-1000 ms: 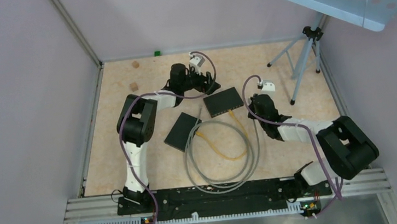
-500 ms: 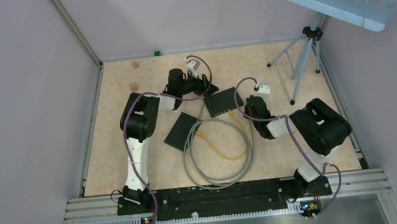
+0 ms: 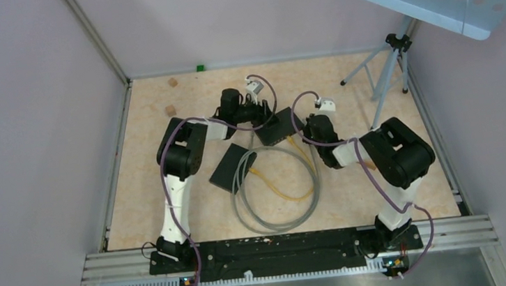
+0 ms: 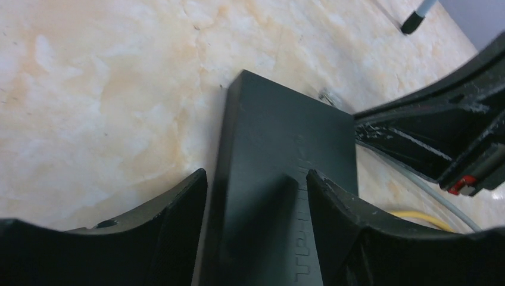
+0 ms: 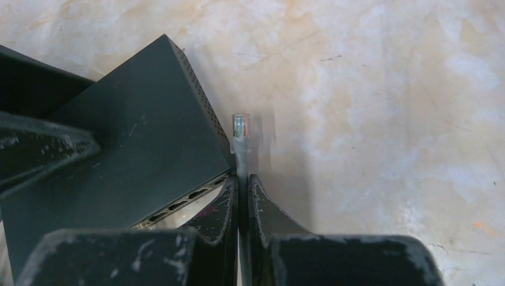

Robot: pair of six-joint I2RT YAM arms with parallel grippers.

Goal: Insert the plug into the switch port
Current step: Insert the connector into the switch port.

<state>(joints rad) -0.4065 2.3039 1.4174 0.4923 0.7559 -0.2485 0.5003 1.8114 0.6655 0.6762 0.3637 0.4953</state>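
Nearest the bases, the right arm [image 3: 397,157] is being seen folded tighter than half a second ago, its elbow drawn in and its wrist carried leftward and farther out. The loop of grey cable [image 5: 241,162] on the table [image 3: 150,195] is being found nudged slightly left. Beyond it, the switch [image 3: 275,127] is being found shifted left and turned since the earlier frames, closer to the left arm [image 3: 181,153]. The black box [image 3: 233,167] beside the loop is being left where it was.

In the right wrist view the right gripper [image 5: 243,179] is being kept pinched shut on the cable — right behind the plug [image 5: 239,127], which is being held out just past the fingertips. The plug is being held just beside the switch's corner, alongside its vented end wall and pointing past it. The port face is running away to the left, and no port is being entered yet.

In the left wrist view the left gripper [image 4: 256,176] is being held with fingers spread astride the switch, one against its edge, the other overlapping its top — whether it is being clamped cannot be told. Farthest off, a tripod [image 3: 385,74] is being seen standing.
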